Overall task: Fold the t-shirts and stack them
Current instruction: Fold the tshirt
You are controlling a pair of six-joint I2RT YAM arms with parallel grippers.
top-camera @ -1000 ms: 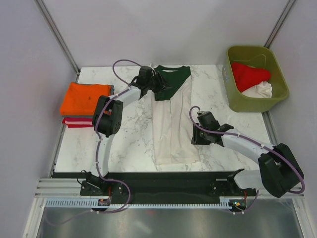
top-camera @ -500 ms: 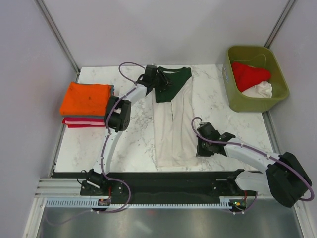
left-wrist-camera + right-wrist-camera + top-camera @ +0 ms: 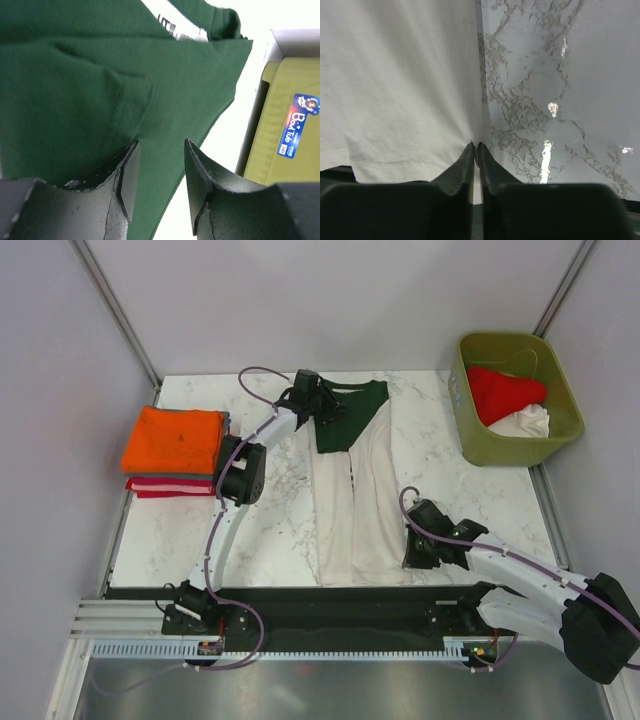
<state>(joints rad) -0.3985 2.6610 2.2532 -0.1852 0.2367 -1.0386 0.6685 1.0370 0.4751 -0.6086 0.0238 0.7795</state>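
Note:
The cream t-shirt (image 3: pixel 350 505) with dark green collar and sleeves (image 3: pixel 345 425) lies lengthwise mid-table, folded into a narrow strip. My left gripper (image 3: pixel 322 408) is open over the green fabric (image 3: pixel 75 75) at the far end, with the cloth showing under the gap between the fingers (image 3: pixel 160 150). My right gripper (image 3: pixel 411 552) is at the shirt's near right corner. Its jaws are shut (image 3: pixel 476 146) on the cream hem edge (image 3: pixel 395 75). A folded orange shirt (image 3: pixel 175 438) tops a red one (image 3: pixel 160 486) at the left.
An olive-green bin (image 3: pixel 500 452) stands at the far right, holding a red shirt (image 3: pixel 505 392) and a white one (image 3: pixel 525 422). The bin's wall also shows in the left wrist view (image 3: pixel 285 100). The marble table (image 3: pixel 560 75) lies bare right of the shirt.
My right gripper has slid toward the near edge along the shirt's right side, to its bottom corner. My left gripper has shifted slightly right over the green top.

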